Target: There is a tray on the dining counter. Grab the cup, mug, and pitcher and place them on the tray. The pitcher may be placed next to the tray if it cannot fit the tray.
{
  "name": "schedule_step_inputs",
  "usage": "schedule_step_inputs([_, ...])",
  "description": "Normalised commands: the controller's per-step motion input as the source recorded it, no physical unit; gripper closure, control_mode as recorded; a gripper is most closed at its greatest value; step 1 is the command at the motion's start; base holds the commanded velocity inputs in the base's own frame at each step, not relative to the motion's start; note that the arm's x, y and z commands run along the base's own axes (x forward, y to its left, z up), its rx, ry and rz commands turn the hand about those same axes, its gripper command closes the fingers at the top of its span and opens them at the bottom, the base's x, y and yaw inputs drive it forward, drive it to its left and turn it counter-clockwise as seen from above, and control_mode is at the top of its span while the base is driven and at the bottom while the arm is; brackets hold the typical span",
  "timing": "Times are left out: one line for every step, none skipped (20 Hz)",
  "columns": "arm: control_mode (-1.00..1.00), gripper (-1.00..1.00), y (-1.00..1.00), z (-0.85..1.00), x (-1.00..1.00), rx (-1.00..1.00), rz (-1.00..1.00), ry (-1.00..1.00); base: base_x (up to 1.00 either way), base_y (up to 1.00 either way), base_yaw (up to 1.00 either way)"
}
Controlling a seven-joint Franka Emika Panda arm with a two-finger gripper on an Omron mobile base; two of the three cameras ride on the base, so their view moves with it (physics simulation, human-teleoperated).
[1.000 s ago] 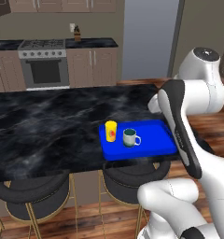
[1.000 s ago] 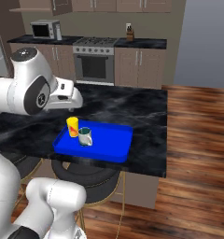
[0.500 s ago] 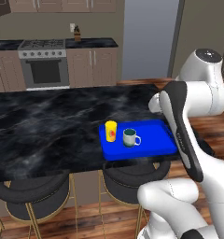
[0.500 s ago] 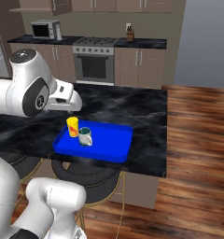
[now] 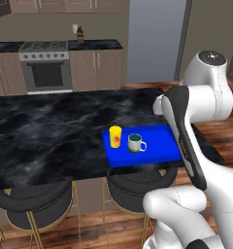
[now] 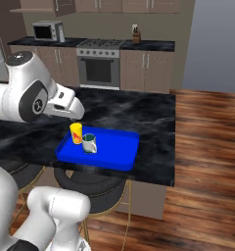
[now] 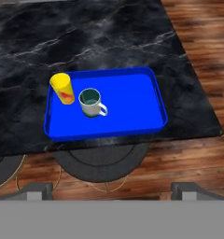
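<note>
Cup and mug stand side by side on the blue tray. My pincer is wide apart, holding nothing, high above them.

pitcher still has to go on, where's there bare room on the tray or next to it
The tray is bare from the mug to its far rim, about half its floor. The crowded end holds the cup and mug, standing close together. Off the tray, the dining counter is bare marble behind it and at both ends. The front strip toward the stools is narrow.

Yellow cup, white mug, upright on blue tray
</note>
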Motion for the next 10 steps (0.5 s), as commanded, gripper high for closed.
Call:
schedule_step_inputs([-1.0,-1.0,0.0,0.0,0.0,0.0,0.0,0.0,0.0,0.0,0.0])
schedule_step_inputs([-1.0,-1.0,0.0,0.0,0.0,0.0,0.0,0.0,0.0,0.0,0.0])
schedule_step_inputs([-1.0,-1.0,0.0,0.0,0.0,0.0,0.0,0.0,0.0,0.0,0.0])
schedule_step_inputs([-1.0,-1.0,0.0,0.0,0.0,0.0,0.0,0.0,0.0,0.0,0.0])
schedule_step_inputs([-1.0,-1.0,-0.08,0.0,0.0,0.0,0.0,0.0,0.0,0.0,0.0])
schedule_step_inputs([1.0,-1.0,0.0,0.0,0.0,0.0,0.0,0.0,0.0,-0.24,0.01])
schedule_step_inputs([1.0,-1.0,0.0,0.0,0.0,0.0,0.0,0.0,-0.06,-0.34,0.02])
schedule_step_inputs([1.0,-1.0,0.0,0.0,0.0,0.0,0.0,0.0,-0.31,-0.59,0.05])
schedule_step_inputs([1.0,-1.0,0.0,0.0,0.0,0.0,0.0,0.0,-0.54,-0.86,0.05])
schedule_step_inputs([1.0,-1.0,0.0,0.0,0.0,0.0,0.0,0.0,-0.68,-1.0,0.05])
